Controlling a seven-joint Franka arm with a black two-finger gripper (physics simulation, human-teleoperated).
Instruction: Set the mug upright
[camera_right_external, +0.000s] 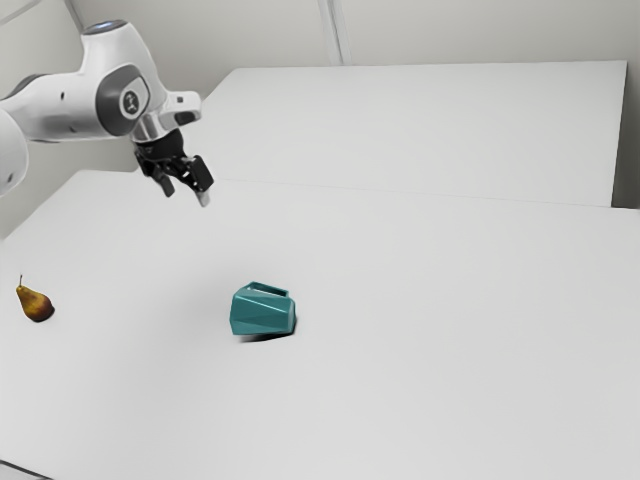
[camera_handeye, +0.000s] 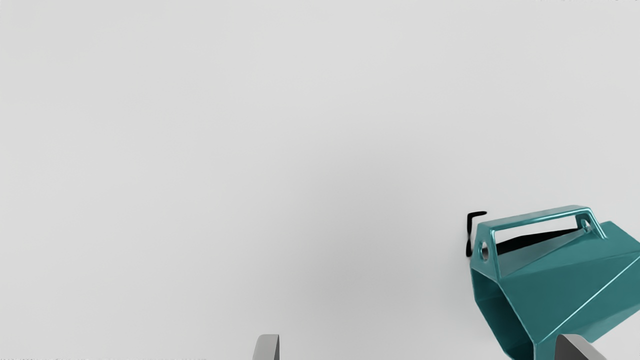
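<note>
One mug (camera_right_external: 263, 312) down, gripper (camera_right_external: 187, 194) empty

It lies on its side on the table (camera_right_external: 450, 350), well apart from the released gripper, fingers (camera_handeye: 268, 347) spread. Best to grip squarely across its body, lift slightly, then turn the mouth (camera_handeye: 500, 310) upward. Inside, bare wall shows; the far end is hidden.

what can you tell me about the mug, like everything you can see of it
The mug is teal and glossy, perhaps glazed or painted, with a faceted body, an open, angular mouth and an angular handle with a round hole near each end. It lies on its side on the pale table, casting a dark shadow. The table supports it; the open gripper is clear of it, up toward the exterior view's left.
</note>
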